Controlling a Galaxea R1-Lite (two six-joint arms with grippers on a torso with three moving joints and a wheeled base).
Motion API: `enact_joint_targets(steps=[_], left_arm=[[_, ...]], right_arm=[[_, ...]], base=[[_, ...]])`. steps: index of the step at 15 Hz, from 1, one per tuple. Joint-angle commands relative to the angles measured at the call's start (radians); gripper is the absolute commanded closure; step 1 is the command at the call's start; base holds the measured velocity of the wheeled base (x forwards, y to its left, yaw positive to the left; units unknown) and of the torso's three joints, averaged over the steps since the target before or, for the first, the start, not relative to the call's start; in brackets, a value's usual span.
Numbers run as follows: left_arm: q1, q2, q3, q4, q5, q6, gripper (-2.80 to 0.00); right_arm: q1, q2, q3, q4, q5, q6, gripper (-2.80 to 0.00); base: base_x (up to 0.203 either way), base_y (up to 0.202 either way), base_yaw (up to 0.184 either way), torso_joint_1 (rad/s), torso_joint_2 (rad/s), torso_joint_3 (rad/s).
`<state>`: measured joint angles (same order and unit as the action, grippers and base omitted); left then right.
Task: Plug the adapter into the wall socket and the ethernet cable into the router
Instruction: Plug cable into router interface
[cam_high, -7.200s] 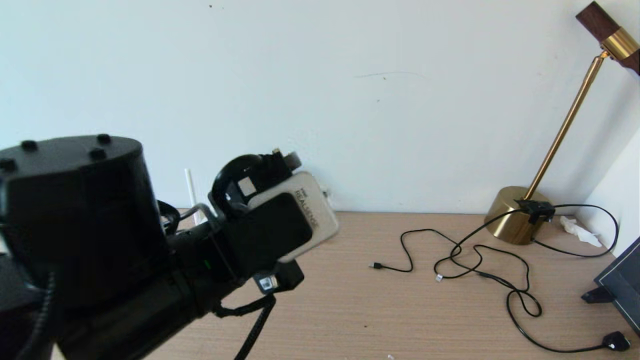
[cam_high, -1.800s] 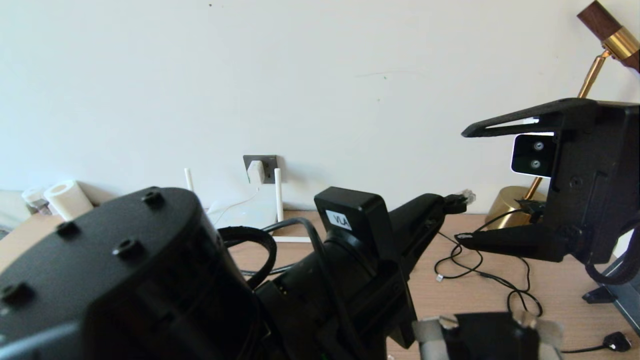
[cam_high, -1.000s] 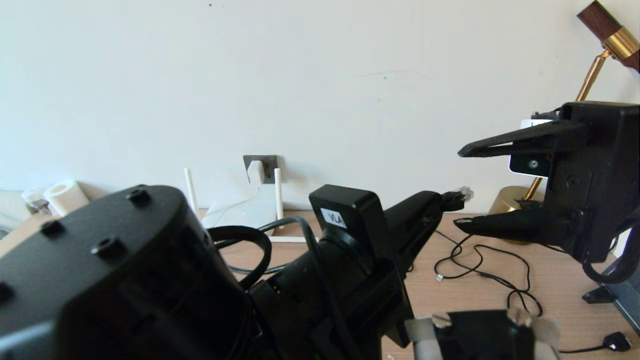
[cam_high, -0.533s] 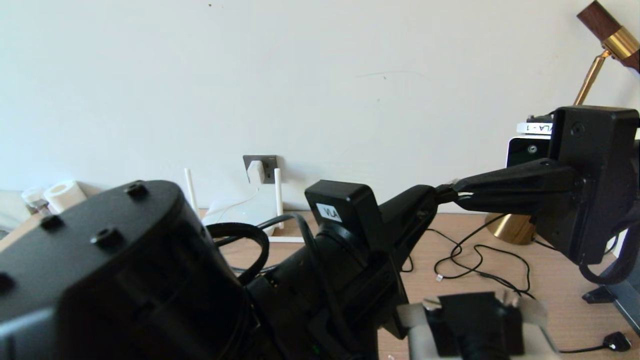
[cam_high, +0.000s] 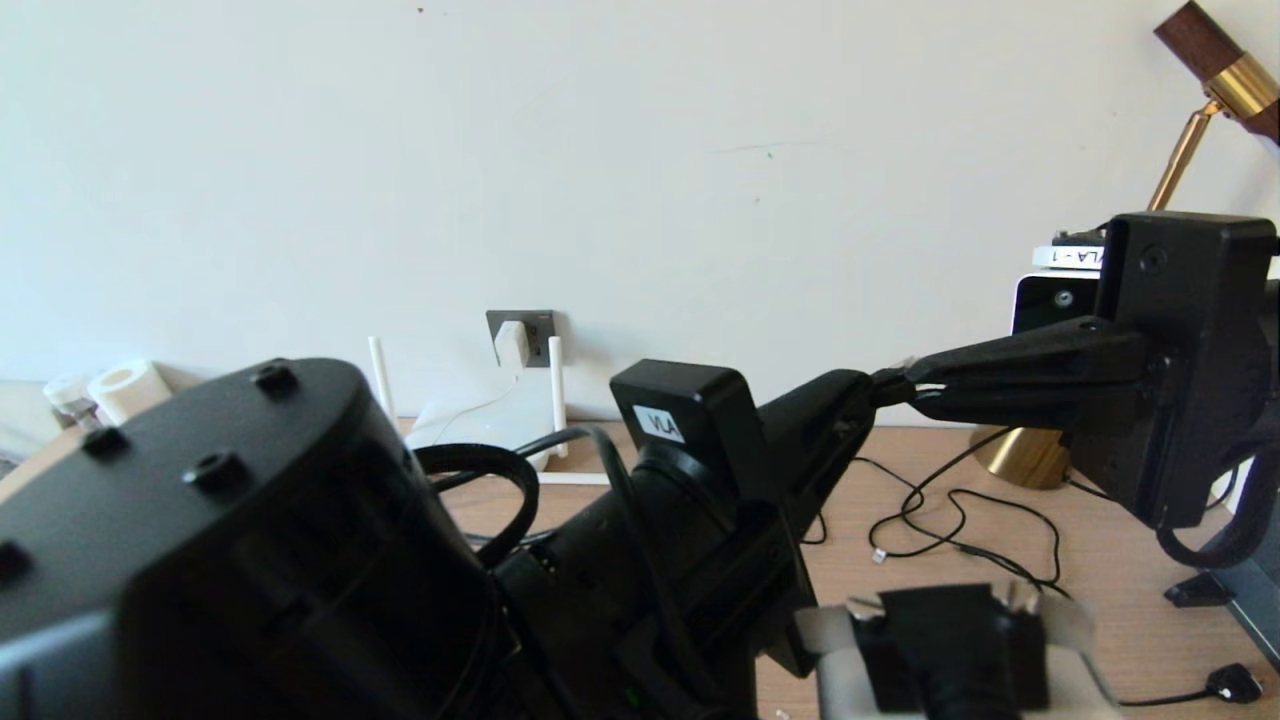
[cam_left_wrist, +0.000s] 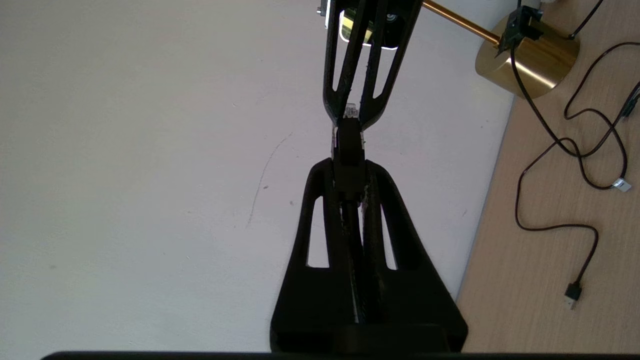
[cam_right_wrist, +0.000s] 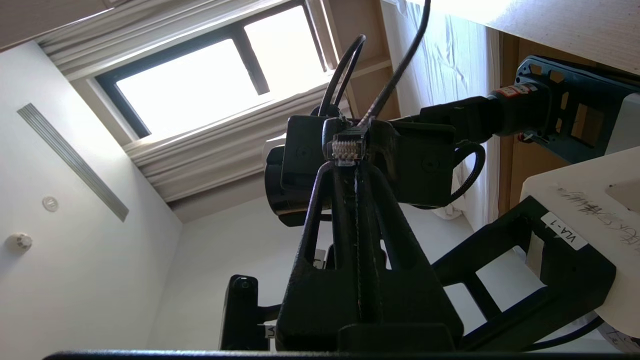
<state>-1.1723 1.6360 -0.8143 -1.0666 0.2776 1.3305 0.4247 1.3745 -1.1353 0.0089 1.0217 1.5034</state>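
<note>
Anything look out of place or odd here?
Nothing damaged. The left gripper pinches the ethernet cable's black boot and the right gripper its clear plug in mid-air, tip to tip.

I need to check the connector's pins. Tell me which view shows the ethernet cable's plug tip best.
The right wrist view: the ethernet cable faces the camera, contacts visible, pinched by the right gripper. The left wrist view shows only a clear sliver beyond the left gripper; the head view shows it mostly hidden between both grippers.

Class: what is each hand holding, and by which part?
Both hold the ethernet cable: left hand grips its black boot, right hand its clear plug tip.
</note>
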Motion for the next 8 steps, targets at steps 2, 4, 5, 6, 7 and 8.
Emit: enact_joint_targets(steps=[2,4,5,6,7,8], left_arm=[[0.0,-0.005,0.0,-0.019,0.001,0.009,-2.8],[0.0,-0.008,0.001,-0.019,0.0,0.009,-2.8],[0.0,-0.01,0.0,-0.02,0.0,0.009,-2.8],[0.0,-0.01,0.0,-0.02,-0.001,0.01,-2.8],[0.0,-0.012,0.0,-0.021,-0.002,0.01,-2.8],[0.0,-0.022,0.004,-0.02,-0.006,0.01,-2.8]], right_arm=[[0.0,0.0,0.002,0.002,0.006,0.011,0.0],[0.0,-0.002,0.002,0.002,0.006,0.012,0.0],[0.0,-0.003,0.002,0.002,0.006,0.012,0.0],[0.0,-0.008,0.002,0.002,0.006,0.014,0.0],[0.0,-0.01,0.002,0.003,0.006,0.014,0.0],[0.0,-0.012,0.003,0.005,0.006,0.015,0.0]], base=[[0.0,0.0,0.0,0.0,0.0,0.0],[0.0,0.0,0.0,0.0,0.0,0.0],[0.0,0.0,0.0,0.0,0.0,0.0],[0.0,0.0,0.0,0.0,0.0,0.0],[0.0,0.0,0.0,0.0,0.0,0.0],[0.0,0.0,0.0,0.0,0.0,0.0]])
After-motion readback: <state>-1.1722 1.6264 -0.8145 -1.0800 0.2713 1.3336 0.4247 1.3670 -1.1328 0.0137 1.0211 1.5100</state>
